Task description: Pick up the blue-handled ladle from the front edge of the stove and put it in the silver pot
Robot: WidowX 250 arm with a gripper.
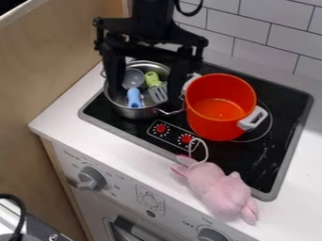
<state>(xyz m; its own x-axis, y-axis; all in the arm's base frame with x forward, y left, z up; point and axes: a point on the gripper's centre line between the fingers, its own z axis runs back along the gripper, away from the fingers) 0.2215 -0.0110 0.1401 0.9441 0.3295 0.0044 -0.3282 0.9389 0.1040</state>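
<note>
The gripper (144, 95) hangs over the metal pot (130, 112) at the upper left of the stove, its two fingers spread wide apart with the pot's utensils showing between them. In that pot lie a grey ladle (132, 78) with a blue handle (134, 98) and a slotted spatula (157, 93) with a green handle (152, 79). Whether the fingers touch the pot cannot be told. Just right of the gripper stands an orange-red pot (219, 106) with white handles, nothing visible inside. A pink plush toy (219, 187) lies across the stove's front edge.
The black stove top (267, 157) has a grey rim and two red knobs (161, 128) near its front. White counter (66, 113) surrounds it. A wooden panel (47, 66) rises at the left, and a white tiled wall (267, 56) stands behind. Oven dials (92, 178) are below.
</note>
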